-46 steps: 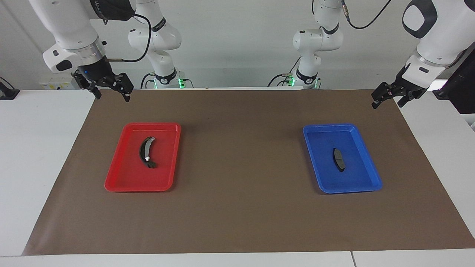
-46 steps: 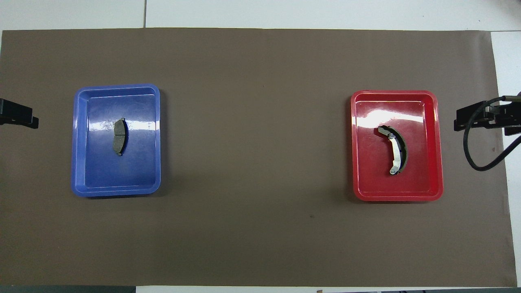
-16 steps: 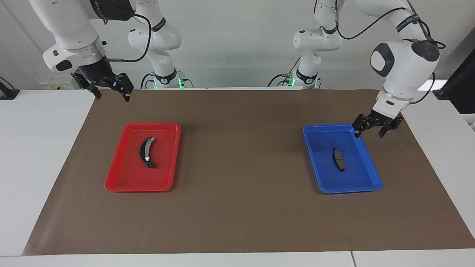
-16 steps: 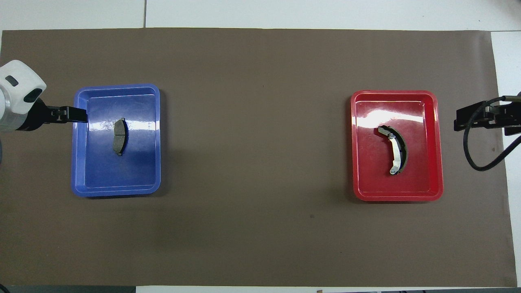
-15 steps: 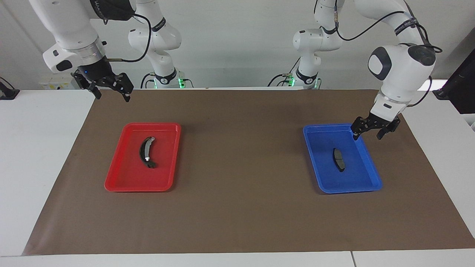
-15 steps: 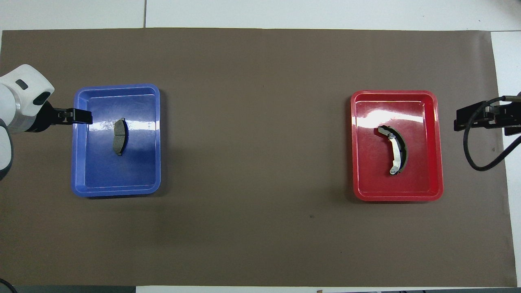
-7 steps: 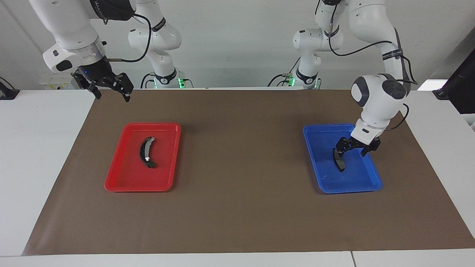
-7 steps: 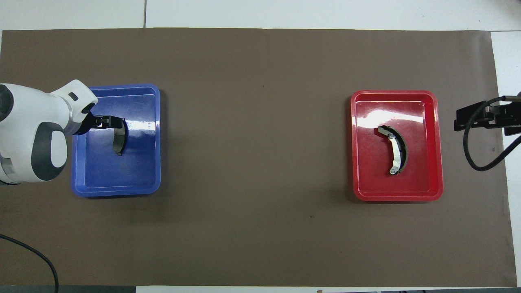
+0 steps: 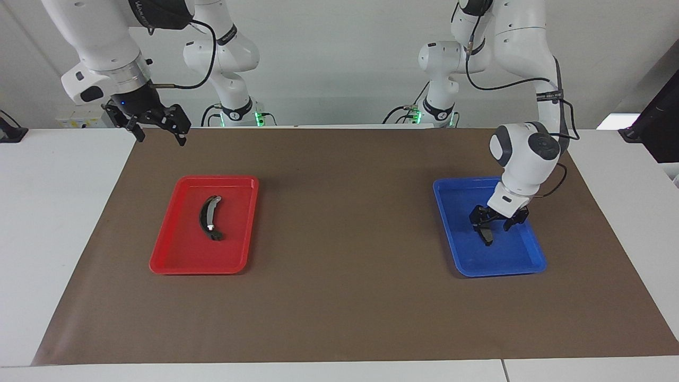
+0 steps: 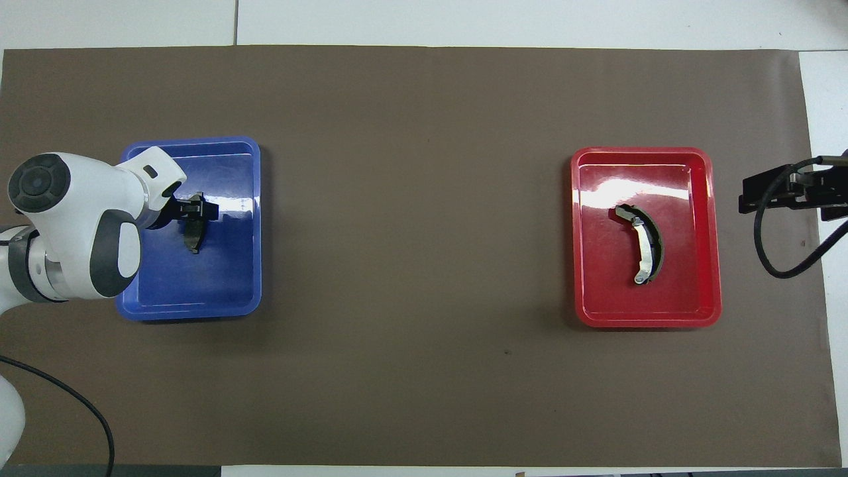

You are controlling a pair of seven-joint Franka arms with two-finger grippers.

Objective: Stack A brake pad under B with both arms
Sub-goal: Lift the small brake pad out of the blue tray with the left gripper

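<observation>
A brake pad (image 9: pixel 485 234) lay in the blue tray (image 9: pixel 461 254) at right of the facing view; we saw the left gripper (image 9: pixel 497 218) spread over it (right gripper (image 9: pixel 156 126) parked upper left, fingers apart).

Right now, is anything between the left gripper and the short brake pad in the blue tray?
Nothing visible. The left gripper is low inside the blue tray, right over the short pad, fingers apart. The right gripper waits clear of the red tray.
</observation>
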